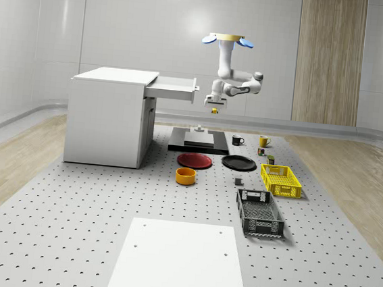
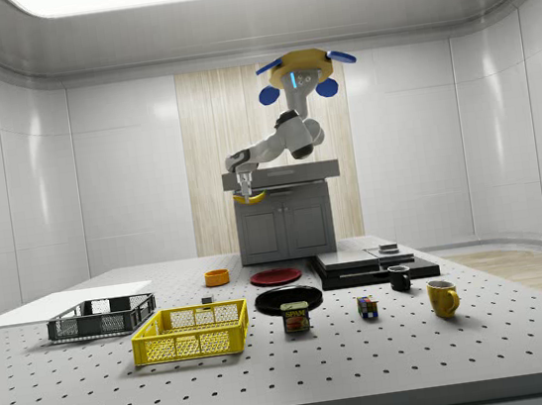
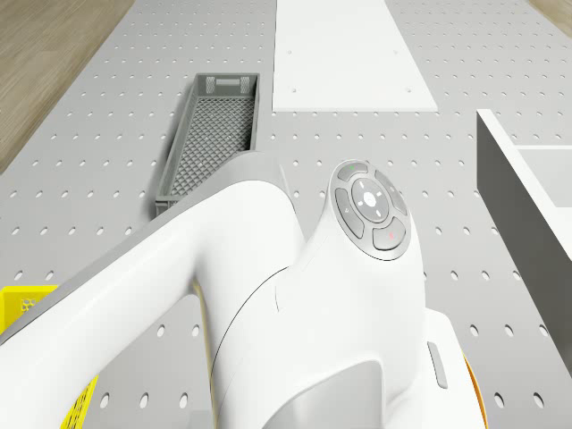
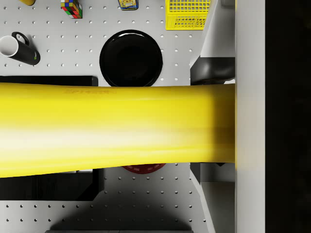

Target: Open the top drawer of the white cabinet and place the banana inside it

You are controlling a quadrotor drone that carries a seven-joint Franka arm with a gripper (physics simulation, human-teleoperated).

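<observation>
Yellow and slightly curved, the banana (image 2: 250, 197) sits clenched between the fingers of the gripper (image 1: 214, 108), which points down in the air just off the drawer's (image 1: 174, 87) open front end, on the whole-scene view's right of it and a little below its level. In the wrist view the banana (image 4: 116, 128) crosses from side to side, with the black plate (image 4: 130, 58), a black mug (image 4: 19, 48) and a colour cube (image 4: 72, 8) on the table beneath. From the gripper the white arm (image 1: 234, 88) bends up to the drone (image 1: 227, 41), which hovers high over the table (image 1: 68, 226), beside the cabinet (image 1: 109, 118) and above a dark slab (image 1: 199, 143). That drawer, the top one, stands pulled out toward the whole-scene view's right. Nearer on the table lie a red plate (image 1: 194, 160), an orange bowl (image 1: 185, 176), a yellow basket (image 1: 280, 180) and a grey basket (image 1: 259, 213).
</observation>
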